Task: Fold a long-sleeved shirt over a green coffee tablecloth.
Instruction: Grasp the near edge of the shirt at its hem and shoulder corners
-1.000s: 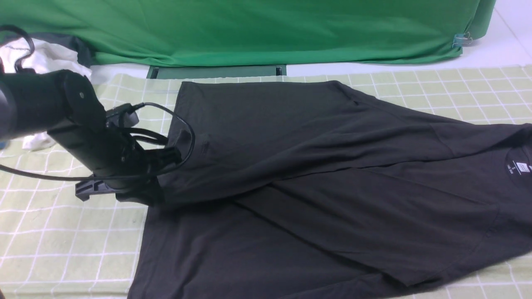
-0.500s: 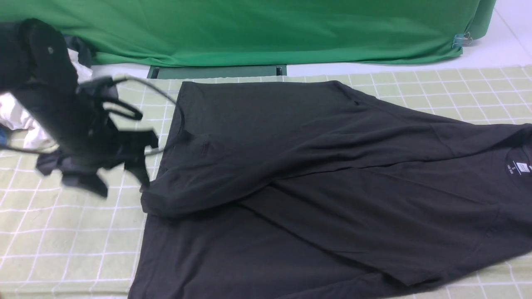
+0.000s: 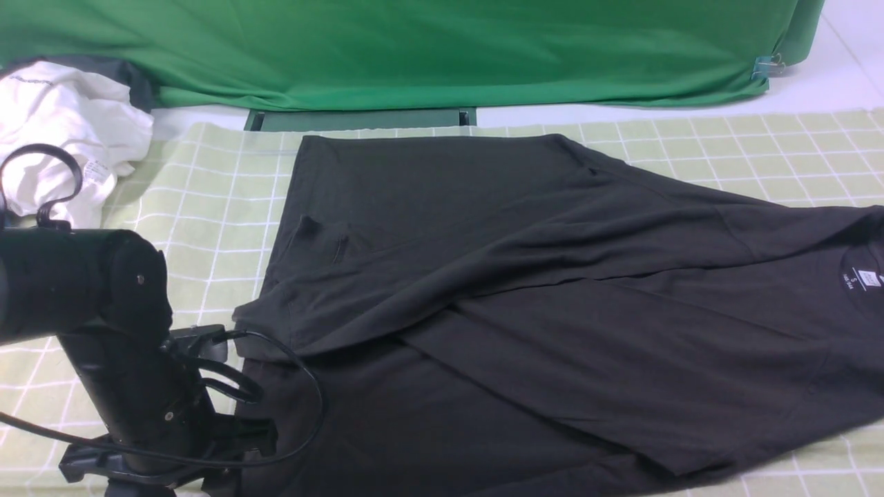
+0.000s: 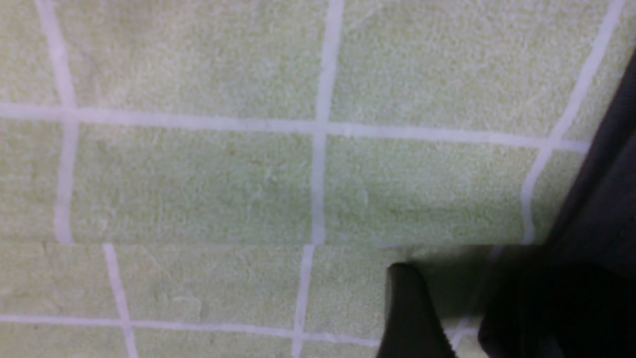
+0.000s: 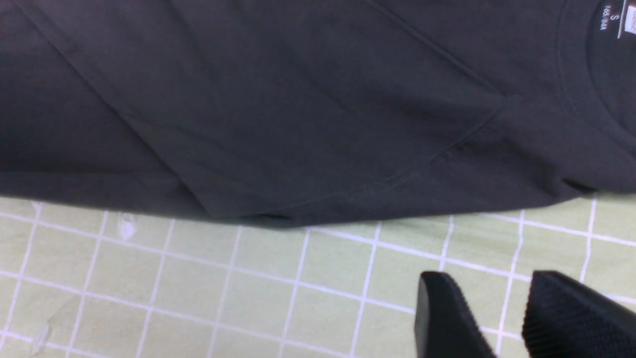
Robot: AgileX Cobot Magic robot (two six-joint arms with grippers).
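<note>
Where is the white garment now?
In the front view, the white garment lies crumpled at the far left, by the tablecloth's far corner, left of the black shirt.

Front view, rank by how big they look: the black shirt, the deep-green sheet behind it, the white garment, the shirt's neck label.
1. black shirt
2. deep-green sheet, farther back and cut off by the frame, so its true size is unsure
3. white garment
4. neck label

Left arm (image 3: 83,290) low on the near left, left hand (image 4: 449,283) and right hand (image 5: 489,286) both unclenched, empty.
</note>
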